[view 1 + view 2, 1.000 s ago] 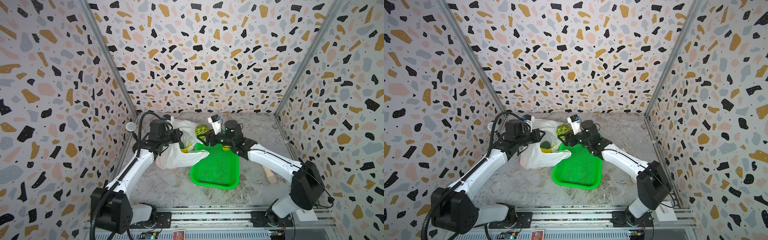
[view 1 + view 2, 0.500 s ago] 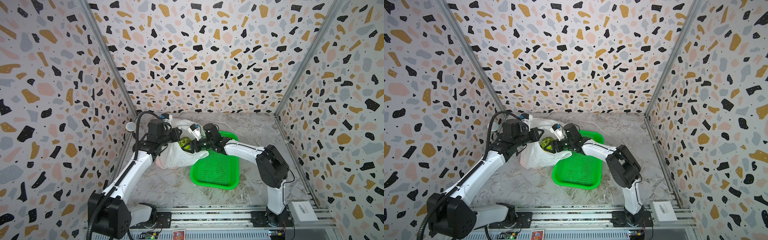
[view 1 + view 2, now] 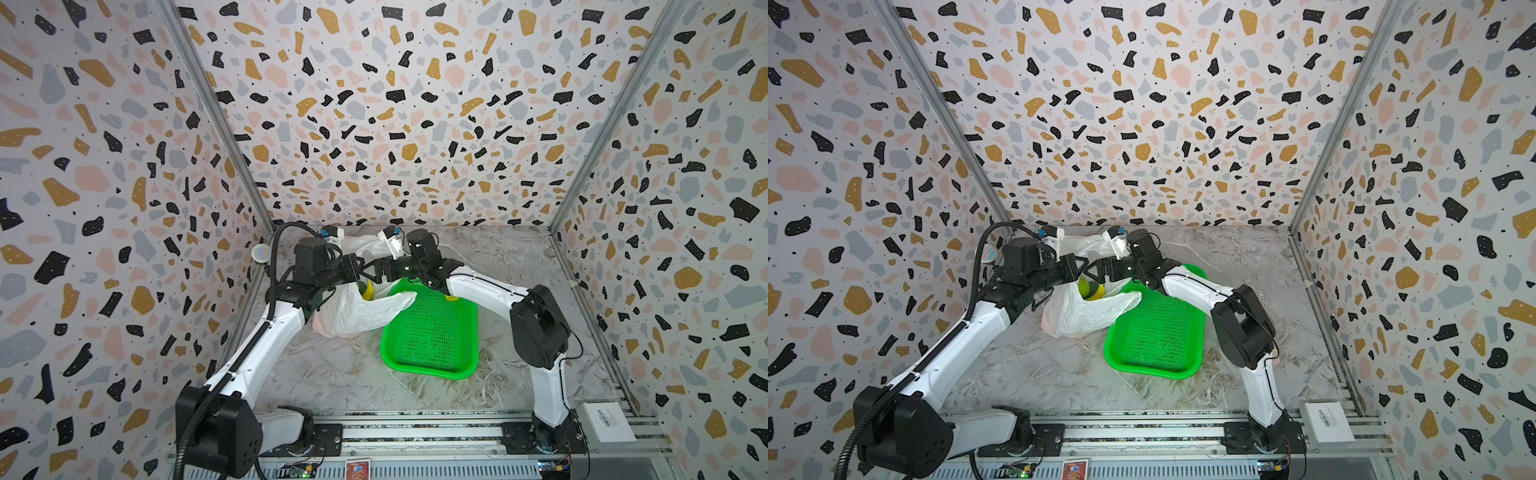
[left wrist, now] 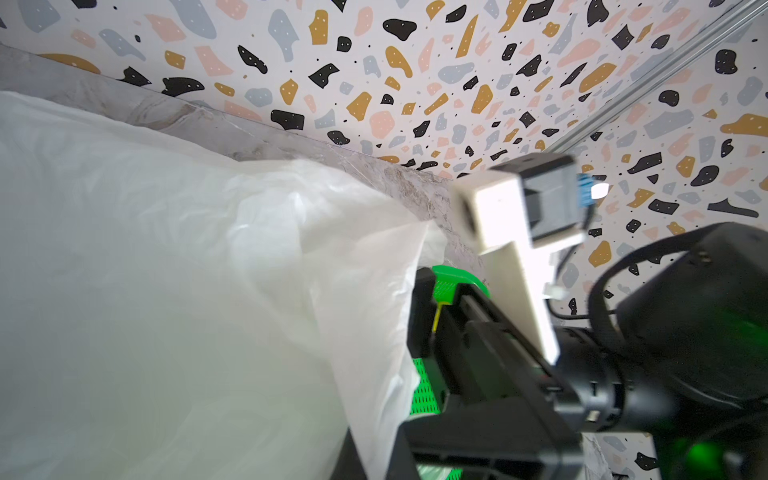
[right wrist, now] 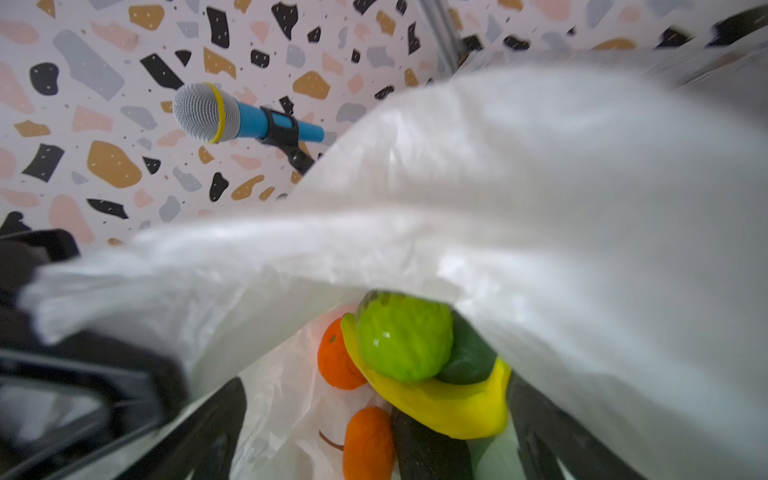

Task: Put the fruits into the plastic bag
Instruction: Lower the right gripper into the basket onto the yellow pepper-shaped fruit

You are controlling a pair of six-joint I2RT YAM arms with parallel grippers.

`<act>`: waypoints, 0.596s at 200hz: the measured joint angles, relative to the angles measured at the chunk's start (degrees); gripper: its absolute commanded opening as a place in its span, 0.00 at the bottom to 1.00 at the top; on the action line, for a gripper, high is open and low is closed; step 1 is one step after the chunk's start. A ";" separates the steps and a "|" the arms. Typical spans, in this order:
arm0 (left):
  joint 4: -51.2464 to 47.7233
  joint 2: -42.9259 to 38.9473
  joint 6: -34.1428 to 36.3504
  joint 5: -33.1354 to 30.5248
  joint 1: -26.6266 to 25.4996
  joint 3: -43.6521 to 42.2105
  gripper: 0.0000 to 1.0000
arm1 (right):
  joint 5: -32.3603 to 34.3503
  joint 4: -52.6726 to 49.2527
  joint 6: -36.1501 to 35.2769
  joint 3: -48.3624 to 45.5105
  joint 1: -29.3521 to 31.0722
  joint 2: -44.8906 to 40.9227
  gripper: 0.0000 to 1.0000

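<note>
The plastic bag (image 3: 353, 316) (image 3: 1084, 316) lies at the back left with its mouth lifted. My left gripper (image 3: 358, 266) (image 3: 1082, 266) (image 4: 374, 457) is shut on its upper rim. My right gripper (image 3: 371, 272) (image 3: 1093, 272) (image 5: 374, 436) hangs open just over the mouth, holding nothing. Inside the bag (image 5: 540, 187) lie the fruits: a bumpy green one (image 5: 403, 336) on top of the banana (image 5: 453, 407), two oranges (image 5: 336, 357) (image 5: 368, 440) and dark avocados (image 5: 469, 357) (image 5: 428, 453). A bit of yellow fruit (image 3: 452, 297) shows in the tray under my right arm.
The bright green perforated tray (image 3: 424, 370) (image 3: 1142, 368) sits right of the bag, which drapes over the tray's far left corner. A blue microphone (image 5: 216, 112) (image 3: 262, 252) sticks out from the left wall. A white box (image 3: 609, 419) rests at the front right rail.
My right gripper swung left from above the tray to the bag mouth with the bumpy green fruit, then opened; the fruit now lies in the bag. The left gripper stayed shut on the rim.
</note>
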 measured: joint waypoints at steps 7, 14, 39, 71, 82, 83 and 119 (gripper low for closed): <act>0.00 0.00 0.02 0.00 0.00 0.00 0.00 | 1.70 -0.35 -0.90 -2.45 -0.02 -2.97 0.99; 0.00 0.00 0.02 0.02 0.00 0.00 0.00 | 3.56 -0.46 -1.60 -5.57 -0.20 -6.45 0.99; 0.00 0.00 0.02 -0.07 -0.02 0.00 0.00 | 10.40 1.64 -2.16 -19.34 -1.31 -20.28 0.99; 0.00 0.09 -0.02 -0.11 -0.26 0.00 0.00 | 23.87 4.72 2.10 -34.36 -6.08 -34.80 1.00; 0.02 0.24 -0.04 -0.11 -0.31 0.00 0.00 | 27.89 4.55 3.82 -36.44 -7.80 -36.02 1.00; 0.04 0.26 -0.04 -0.11 -0.31 0.00 0.00 | 28.37 4.44 4.04 -36.57 -8.04 -36.02 1.00; 0.70 1.16 -0.31 -0.13 -0.59 0.00 0.00 | 34.05 -1.25 5.55 -33.90 -9.86 -27.82 0.99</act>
